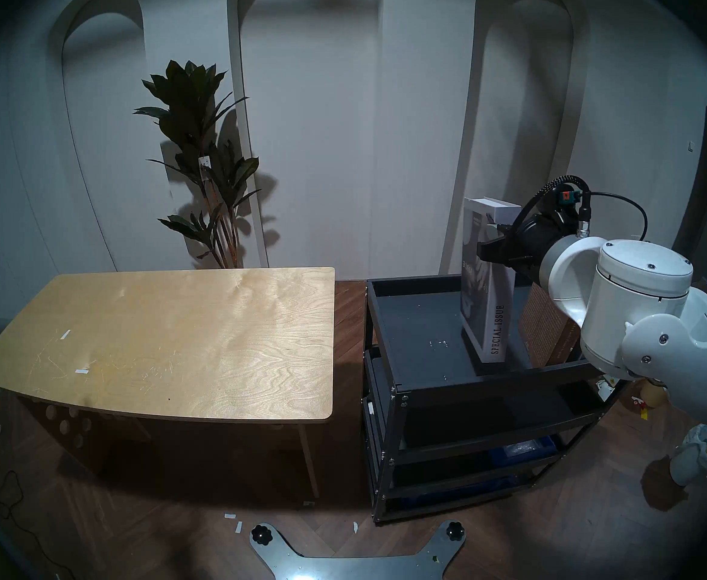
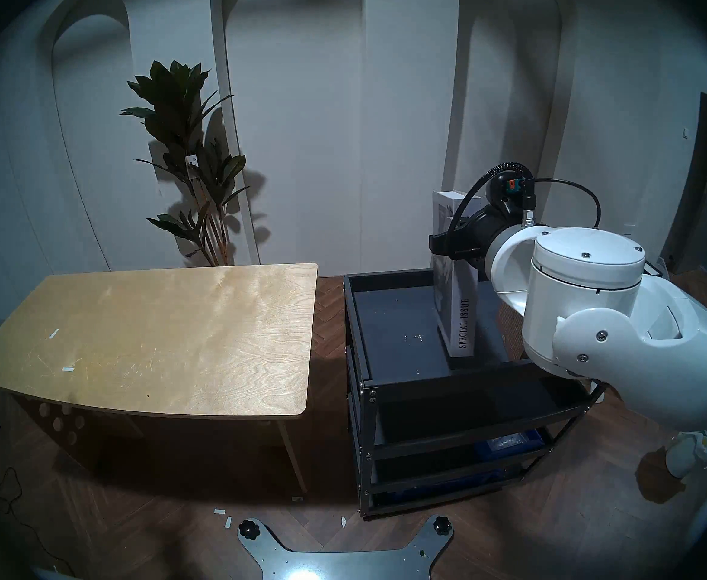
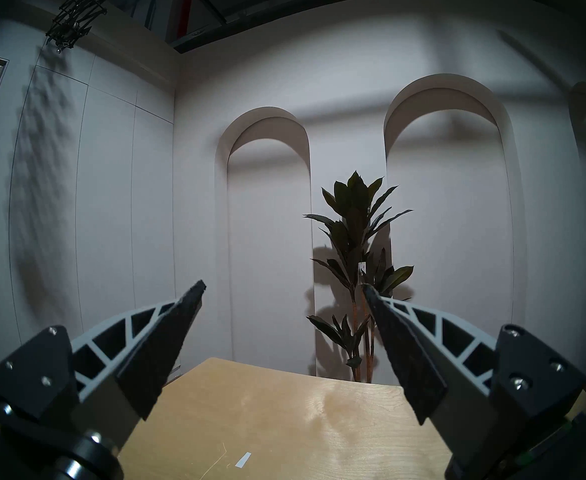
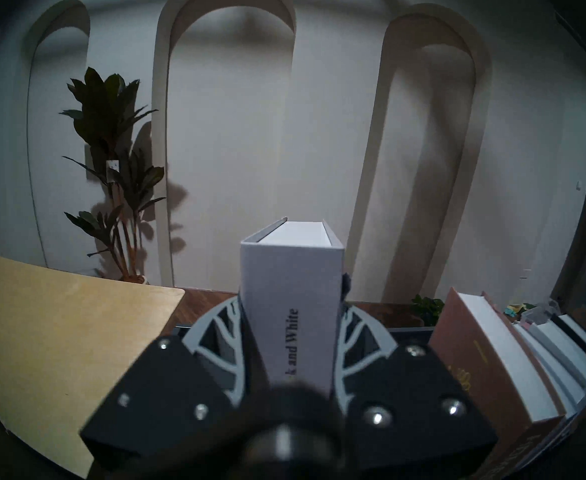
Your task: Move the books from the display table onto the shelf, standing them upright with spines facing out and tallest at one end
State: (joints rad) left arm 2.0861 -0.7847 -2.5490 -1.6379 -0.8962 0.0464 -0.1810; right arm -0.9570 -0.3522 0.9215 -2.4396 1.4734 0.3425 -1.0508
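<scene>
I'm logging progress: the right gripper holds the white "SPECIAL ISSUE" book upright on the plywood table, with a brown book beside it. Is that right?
Not quite. The right gripper does hold the white "SPECIAL ISSUE" book upright beside the brown book, but on the black shelf's top tray, not the plywood table, as the head views show.

Head pair looks down on display table [image 1: 201, 336] and shelf [image 1: 418, 315]; wrist views face the wall, perhaps level.
</scene>
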